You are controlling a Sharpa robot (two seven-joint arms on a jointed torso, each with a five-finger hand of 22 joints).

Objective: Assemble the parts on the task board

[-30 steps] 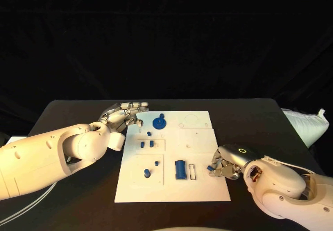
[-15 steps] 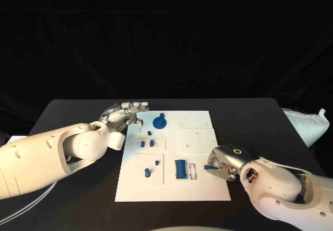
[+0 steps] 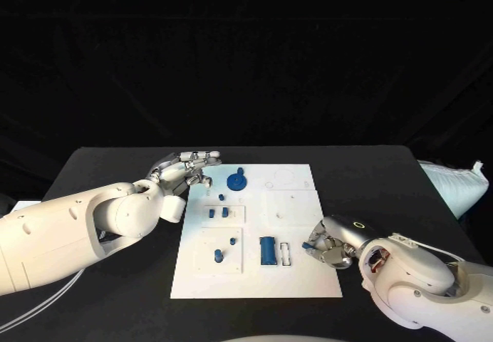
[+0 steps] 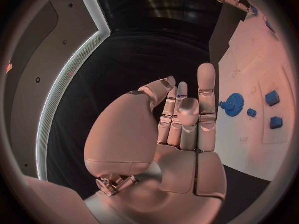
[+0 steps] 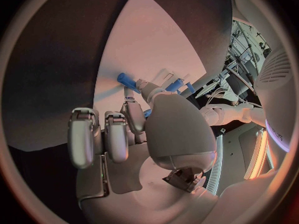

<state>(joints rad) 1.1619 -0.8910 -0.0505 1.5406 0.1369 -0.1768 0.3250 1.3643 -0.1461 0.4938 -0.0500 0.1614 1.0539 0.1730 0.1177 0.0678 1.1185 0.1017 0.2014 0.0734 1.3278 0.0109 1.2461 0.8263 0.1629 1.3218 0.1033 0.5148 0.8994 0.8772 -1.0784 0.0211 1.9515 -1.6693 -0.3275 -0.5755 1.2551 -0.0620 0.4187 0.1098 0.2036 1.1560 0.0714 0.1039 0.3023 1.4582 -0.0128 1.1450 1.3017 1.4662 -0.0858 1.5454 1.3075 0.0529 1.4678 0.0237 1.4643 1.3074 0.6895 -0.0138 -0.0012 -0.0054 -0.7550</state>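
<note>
- Hovering over the upper left corner of the white board (image 3: 257, 235), the left hand (image 3: 188, 169) grasps nothing; one finger is bent in, the others are straight, and the left wrist view shows the hand (image 4: 181, 119) bare, with nothing between thumb and fingers.
- The board lies in the middle of the black desk (image 3: 92, 178), its long side running away from the robot.
- A blue gear (image 3: 236, 182) with a small knob lies near the board's far end, just beside the left hand's fingertips but apart from them; it shows in the left wrist view too (image 4: 234, 104).
- Two small blue pegs (image 3: 216, 212) stand side by side in a square recess below the gear.
- Two more small blue pieces (image 3: 224, 249) sit in the lower left recess of the board.
- A larger blue block (image 3: 267, 250) stands near the board's middle, with a thin grey frame (image 3: 285, 253) just beside it.
- The right hand (image 3: 330, 246) is at the board's right edge, its fingers curled in around a small blue peg (image 3: 308, 247); the right wrist view shows the peg (image 5: 126, 79) pinched at the fingertips, over the board.
- A white bag (image 3: 452, 184) lies beyond the desk's right edge.
</note>
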